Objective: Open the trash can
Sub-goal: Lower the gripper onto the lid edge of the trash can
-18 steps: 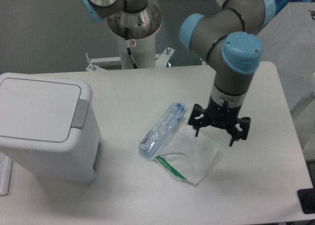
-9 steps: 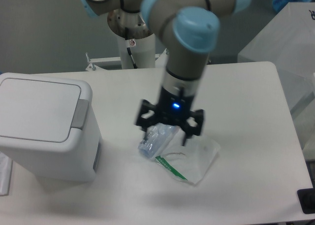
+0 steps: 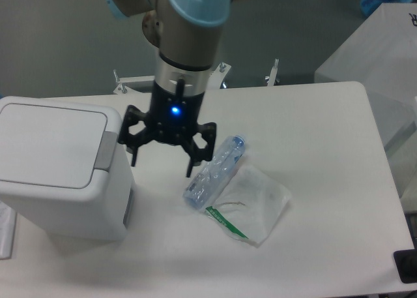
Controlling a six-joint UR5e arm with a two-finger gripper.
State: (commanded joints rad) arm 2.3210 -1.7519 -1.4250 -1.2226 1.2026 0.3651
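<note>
Hanging above the white table (image 3: 326, 200) with fingers spread wide and nothing between them, the black two-finger gripper (image 3: 163, 156) points downward, a blue light glowing on its body just above the jaws. Its left-hand fingertip in the picture sits just beside the upper right edge of the trash can (image 3: 58, 171); whether it touches cannot be told. That white boxy bin stands to the gripper's left in view, its flat lid (image 3: 49, 145) down and closed, the grey push tab (image 3: 106, 150) along the side facing the gripper. Just right of the other fingertip lies a crushed clear plastic bottle (image 3: 215, 171) with a blue cap, stretched on its side at a slant. Beyond the bottle, lower and to the right, rests a clear plastic bag (image 3: 254, 207) with a green strip along one edge, touching the bottle's lower end. Above the gripper rises the grey UR5e arm (image 3: 189, 37) with pale blue joint caps.
</note>
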